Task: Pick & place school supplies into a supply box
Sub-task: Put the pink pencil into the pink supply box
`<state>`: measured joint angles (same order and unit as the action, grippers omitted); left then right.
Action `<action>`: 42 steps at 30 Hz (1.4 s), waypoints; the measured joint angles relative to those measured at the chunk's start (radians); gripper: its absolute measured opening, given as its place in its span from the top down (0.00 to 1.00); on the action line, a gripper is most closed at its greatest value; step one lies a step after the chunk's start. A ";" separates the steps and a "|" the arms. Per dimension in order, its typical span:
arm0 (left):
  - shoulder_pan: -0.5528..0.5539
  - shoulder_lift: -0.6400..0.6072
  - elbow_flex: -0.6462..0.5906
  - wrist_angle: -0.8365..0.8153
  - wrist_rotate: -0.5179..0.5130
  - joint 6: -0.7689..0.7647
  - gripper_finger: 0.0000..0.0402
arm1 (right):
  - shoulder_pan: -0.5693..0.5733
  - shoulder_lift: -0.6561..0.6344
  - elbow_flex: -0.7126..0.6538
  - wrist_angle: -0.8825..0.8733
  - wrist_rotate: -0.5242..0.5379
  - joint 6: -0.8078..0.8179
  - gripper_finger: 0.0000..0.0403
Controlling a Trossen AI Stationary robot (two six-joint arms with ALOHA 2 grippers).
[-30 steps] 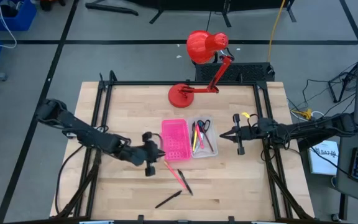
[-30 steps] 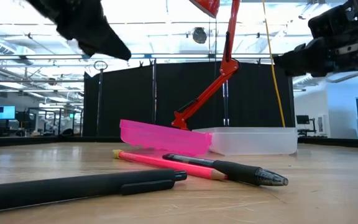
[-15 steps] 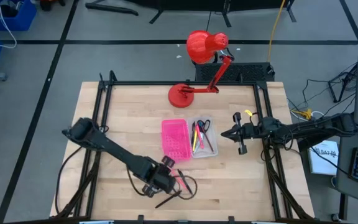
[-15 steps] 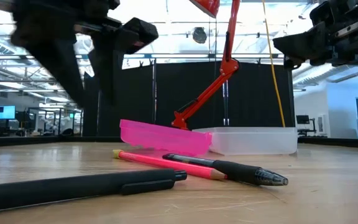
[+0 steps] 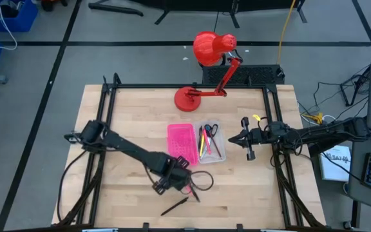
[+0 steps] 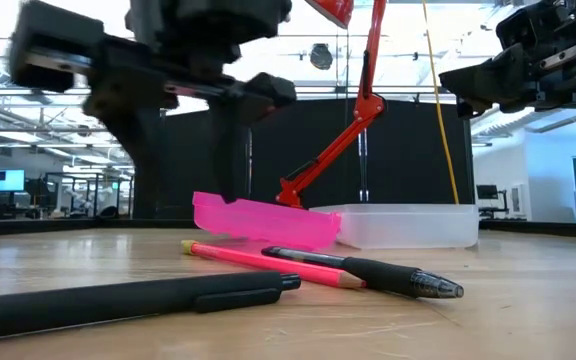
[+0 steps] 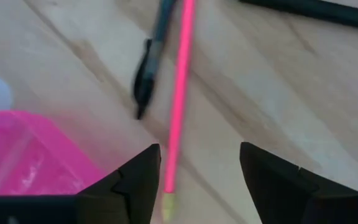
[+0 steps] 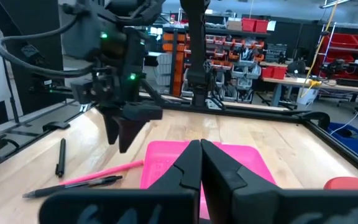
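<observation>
Left gripper (image 7: 197,180) down low over the table, fingers (image 7: 135,180) spread wide, pink pencil (image 7: 178,93) running straight out between them, yellowish end right in the gap. Black pen (image 7: 151,68) lying just beside it, toward one finger: easily nudged or pinched along with the pencil. Pink half of the supply box (image 7: 23,155) close outside that same finger, risking a bump. Right gripper (image 8: 199,163) waiting beside the clear tray (image 5: 210,143), fingers pressed together.
</observation>
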<state>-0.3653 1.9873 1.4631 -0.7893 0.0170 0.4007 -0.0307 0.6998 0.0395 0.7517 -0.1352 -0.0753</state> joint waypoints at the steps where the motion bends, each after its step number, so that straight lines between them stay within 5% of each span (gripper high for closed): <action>1: 0.013 0.000 0.000 0.002 0.001 0.012 0.46 | 0.000 0.000 0.000 0.000 0.000 0.000 1.00; 16: 0.071 0.000 -0.016 -0.002 0.023 0.164 0.55 | 0.000 0.000 0.000 -0.058 0.002 0.003 1.00; 26: 0.080 0.000 -0.144 0.035 -0.111 0.183 0.55 | 0.000 0.000 0.000 -0.060 0.003 0.018 1.00; 42: 0.084 0.000 -0.149 0.083 0.022 0.203 0.57 | 0.000 0.000 0.000 -0.060 0.003 0.031 1.00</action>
<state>-0.2810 1.9869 1.3144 -0.7059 0.0388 0.6042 -0.0307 0.6997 0.0395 0.6914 -0.1318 -0.0448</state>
